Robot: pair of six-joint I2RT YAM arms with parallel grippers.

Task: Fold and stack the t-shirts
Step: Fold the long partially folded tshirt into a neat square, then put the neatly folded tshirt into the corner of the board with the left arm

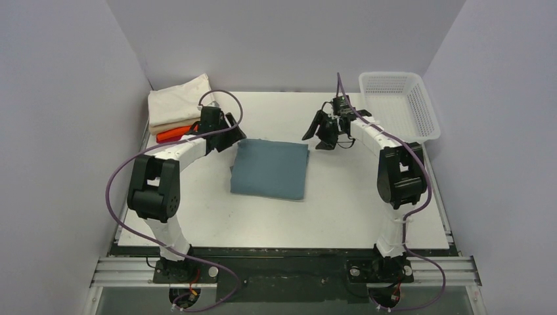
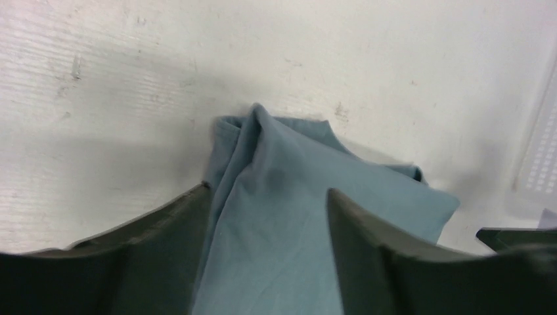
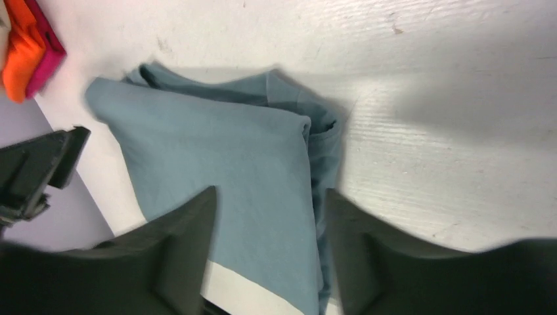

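The teal-blue t-shirt [image 1: 269, 169] lies folded into a rectangle in the middle of the table. My left gripper [image 1: 234, 135] is open at the shirt's far left corner. In the left wrist view [image 2: 269, 197] the jaws stand wide apart over the bunched corner of the shirt [image 2: 295, 197] and hold nothing. My right gripper [image 1: 326, 135] is open and empty, raised just right of the shirt's far right corner. The right wrist view [image 3: 269, 197] looks down on the shirt [image 3: 223, 157]. Cream and tan folded shirts [image 1: 178, 104] are stacked at the back left, on orange and red ones [image 1: 176, 133] [image 3: 26, 46].
A white mesh basket [image 1: 401, 105] stands at the back right and shows at the right edge of the left wrist view [image 2: 542, 151]. Grey walls close in the table on three sides. The left gripper's finger [image 3: 39, 167] shows in the right wrist view.
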